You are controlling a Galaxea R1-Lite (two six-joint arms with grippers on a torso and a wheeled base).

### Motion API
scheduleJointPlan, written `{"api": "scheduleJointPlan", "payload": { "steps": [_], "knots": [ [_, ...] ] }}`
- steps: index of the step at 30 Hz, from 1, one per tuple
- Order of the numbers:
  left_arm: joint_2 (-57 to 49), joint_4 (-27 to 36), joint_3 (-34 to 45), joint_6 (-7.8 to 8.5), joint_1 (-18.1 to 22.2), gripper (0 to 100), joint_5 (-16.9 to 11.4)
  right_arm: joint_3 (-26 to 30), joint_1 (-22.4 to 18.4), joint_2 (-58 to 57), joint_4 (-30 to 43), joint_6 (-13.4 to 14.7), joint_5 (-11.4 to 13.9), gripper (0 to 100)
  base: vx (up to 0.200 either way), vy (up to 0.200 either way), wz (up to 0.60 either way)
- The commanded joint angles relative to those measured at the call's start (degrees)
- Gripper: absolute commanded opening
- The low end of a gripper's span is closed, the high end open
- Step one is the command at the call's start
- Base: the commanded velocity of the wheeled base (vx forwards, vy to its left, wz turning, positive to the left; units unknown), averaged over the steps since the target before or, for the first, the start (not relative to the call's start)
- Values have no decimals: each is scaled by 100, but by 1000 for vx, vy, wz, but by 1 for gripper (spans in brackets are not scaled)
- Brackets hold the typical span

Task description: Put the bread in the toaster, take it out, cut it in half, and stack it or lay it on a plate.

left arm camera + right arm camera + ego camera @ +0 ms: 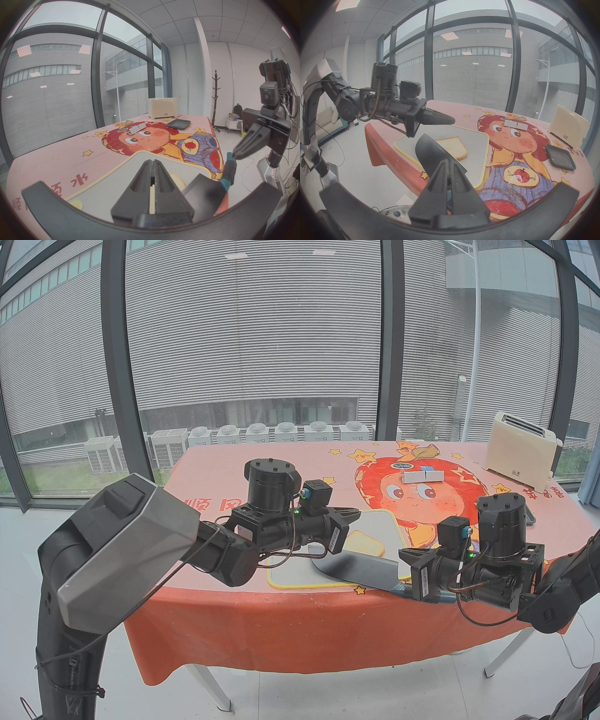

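Note:
A slice of bread (366, 544) lies flat on the pale cutting board (387, 524) near the table's front edge. My right gripper (412, 571) is shut and empty above a knife's teal handle (229, 170). The dark knife blade (356, 568) reaches left over the board's front edge, just in front of the bread (453, 147). My left gripper (350, 515) hovers shut and empty over the board's left part, beside the bread. The cream toaster (522, 449) stands at the far right. A dark square plate (560, 156) lies in front of the toaster.
A small grey and white block (422, 475) lies on the cartoon face printed on the orange tablecloth (219, 471). Windows run behind the table. The table's far left is bare cloth.

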Motion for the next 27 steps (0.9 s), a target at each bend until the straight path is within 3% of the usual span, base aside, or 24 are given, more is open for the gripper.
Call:
{"api": "scheduleJointPlan", "payload": {
  "steps": [1, 2, 6, 8, 9, 13, 17, 18, 19, 21, 22, 23, 27],
  "knots": [
    [-1285, -185, 1235, -14, 94, 0, 41, 96, -9, -507, 12, -16, -103, 100, 0, 0, 0],
    [-1891, -431, 2070, -40, 111, 0, 217, 105, 17, -762, 74, -7, -111, 100, 0, 0, 0],
    [-2814, -835, 3520, -75, 138, 0, 472, 96, 44, -1078, 197, -33, -111, 100, 0, 0, 0],
    [-2964, -958, 3819, -111, 138, 0, 507, 88, 44, -1140, 320, -42, -111, 100, 0, 0, 0],
    [-3192, -1292, 4408, -251, 129, 0, 621, 70, 44, -1351, 821, -139, -111, 100, 0, 0, 0],
    [-3210, -2022, 4900, -365, 146, 0, 981, 246, 52, -1632, 1647, -420, -111, 100, 0, 0, 0],
    [-3210, -2312, 4953, -374, 155, 0, 1210, 466, 44, -1737, 1788, -710, -111, 100, 0, 0, 0],
    [-3227, -2408, 4979, -445, 155, 0, 1289, 606, -9, -1781, 1796, -1044, -111, 100, 0, 0, 0],
    [-3236, -2452, 4935, -568, 164, 0, 1324, 808, -123, -1825, 1796, -1642, -111, 100, 0, 0, 0],
    [-3271, -2470, 4962, -656, 261, 0, 1333, 1116, -589, -1861, 1796, -2635, -67, 100, 0, 0, 0],
    [-3280, -2470, 4962, -656, 278, 0, 1333, 1134, -616, -1861, 1796, -2679, -59, 100, 0, 0, 0],
    [-3359, -2461, 4962, -664, 445, 0, 1307, 1213, -818, -1861, 1805, -2995, -41, 100, 0, 0, 0],
    [-3385, -2461, 4962, -664, 770, 0, 1254, 1327, -1108, -1825, 1796, -3303, -41, 100, 0, 0, 0]
  ]
}}
